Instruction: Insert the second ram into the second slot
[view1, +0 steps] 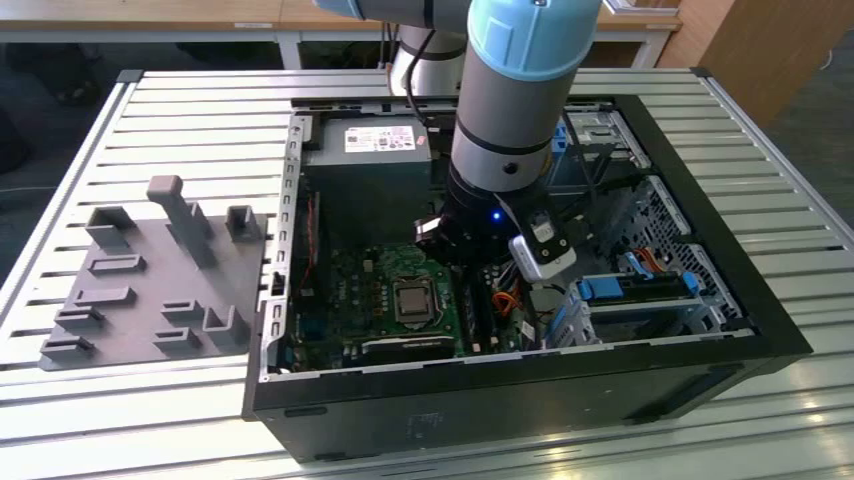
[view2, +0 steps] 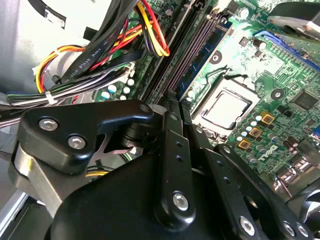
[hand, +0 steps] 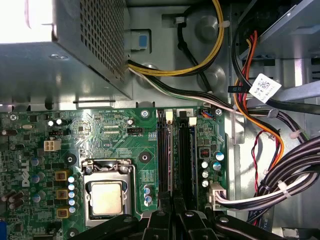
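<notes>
We see tool (view2: 171, 103) down inside PC case (view1: 747, 330), at 3 o'clock of CPU socket (view1: 414, 300) in exterior view. Fingers (view2: 172, 150) pinch shut on second ram (view2: 196, 52), standing edge-on along slot. We judge insertion nearly done; full seating unclear.

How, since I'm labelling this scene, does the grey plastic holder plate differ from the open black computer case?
The grey plastic holder plate is low with short upright posts; the open black computer case is a deep box. The plate lies at the exterior view's left, the case at its right. The robot arm reaches into the case, not the plate. Both rest on the slatted metal table.
</notes>
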